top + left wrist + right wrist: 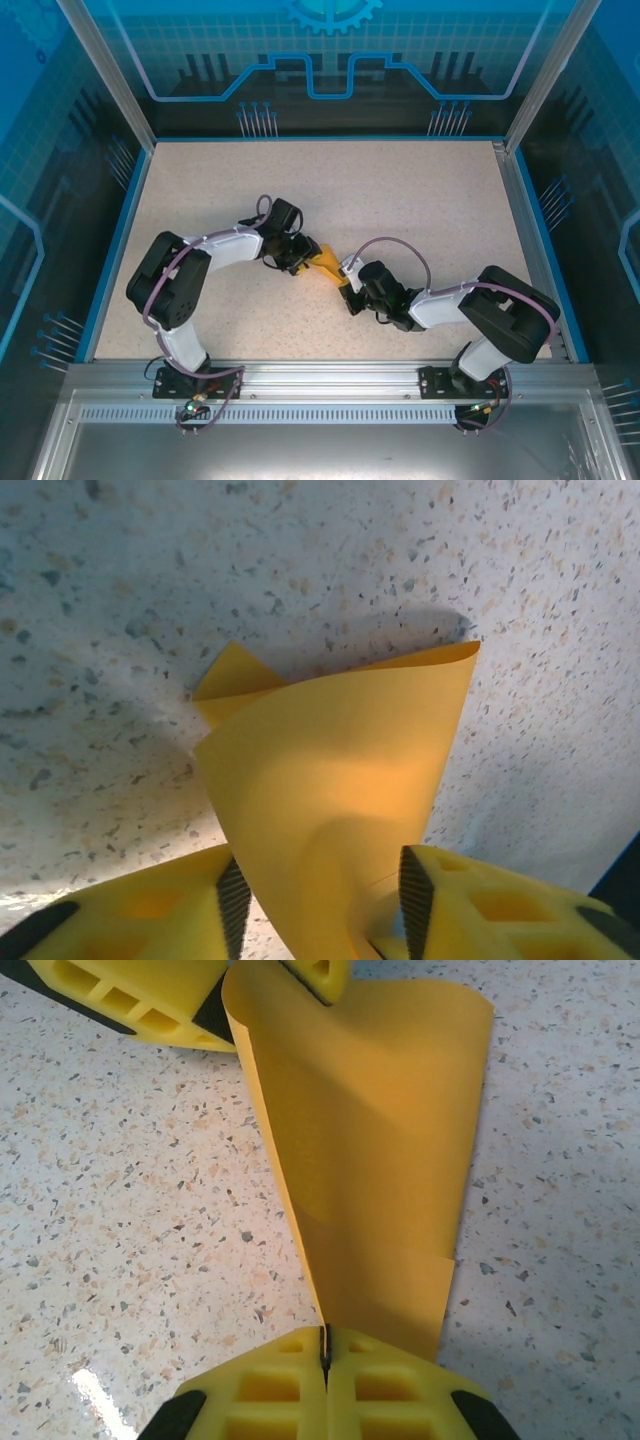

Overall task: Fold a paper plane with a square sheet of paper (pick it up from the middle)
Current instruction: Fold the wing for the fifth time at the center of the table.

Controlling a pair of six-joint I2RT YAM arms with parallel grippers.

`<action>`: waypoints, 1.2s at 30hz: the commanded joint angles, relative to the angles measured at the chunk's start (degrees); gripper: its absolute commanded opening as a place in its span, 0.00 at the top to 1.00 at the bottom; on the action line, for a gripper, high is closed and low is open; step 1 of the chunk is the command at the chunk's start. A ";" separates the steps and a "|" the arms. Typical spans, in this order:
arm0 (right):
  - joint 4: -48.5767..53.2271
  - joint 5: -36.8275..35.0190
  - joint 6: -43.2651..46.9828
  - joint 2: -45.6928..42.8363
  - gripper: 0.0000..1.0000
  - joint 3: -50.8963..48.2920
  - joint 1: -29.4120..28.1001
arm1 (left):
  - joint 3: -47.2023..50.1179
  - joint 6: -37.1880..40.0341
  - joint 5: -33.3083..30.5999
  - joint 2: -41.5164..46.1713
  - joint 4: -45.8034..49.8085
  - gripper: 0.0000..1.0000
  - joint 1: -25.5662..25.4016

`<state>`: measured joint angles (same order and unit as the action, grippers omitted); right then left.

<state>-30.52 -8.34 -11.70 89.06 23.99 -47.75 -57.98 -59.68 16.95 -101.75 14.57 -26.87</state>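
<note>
The orange-yellow sheet of paper (328, 265) is folded into a tapering, layered shape and hangs just above the table between both grippers. My right gripper (325, 1345) is shut on its narrow end, and the paper (370, 1160) fans out away from it. My left gripper (322, 900) stands around the wide end. Its pads (233, 900) are apart, and the paper (340, 770) curls loosely between them. From above, the left gripper (303, 260) comes in from the left and the right gripper (348, 287) from the lower right. The left gripper's fingers (140, 1010) also appear in the right wrist view.
The speckled tabletop (420, 200) is bare around the arms. A blue rim (130, 230) and transparent walls enclose it. A metal rail (330, 385) carrying both arm bases runs along the near edge.
</note>
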 commanded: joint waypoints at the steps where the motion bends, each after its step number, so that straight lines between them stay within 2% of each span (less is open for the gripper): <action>1: -0.77 -0.61 1.08 0.37 0.95 0.31 -0.78 | -2.37 1.03 1.53 -1.38 3.32 0.66 0.47; 7: 2.36 1.22 2.64 -0.18 0.90 1.40 -1.01 | -3.12 2.54 0.48 -1.22 5.98 0.86 0.94; 10: 3.75 1.19 3.31 -0.08 0.89 1.91 -1.04 | -3.11 2.80 0.45 -1.12 6.05 0.89 1.04; 29: 5.90 -0.26 4.36 0.59 0.84 3.25 -1.10 | -3.40 2.36 1.50 -1.49 5.09 0.93 1.17; 36: 5.94 -1.41 3.17 0.46 0.94 3.19 -1.08 | -3.15 2.56 1.25 -0.68 5.03 0.92 1.13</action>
<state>-25.76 -8.75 -8.01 89.06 25.96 -48.12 -59.81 -58.06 17.02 -102.61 18.37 -26.24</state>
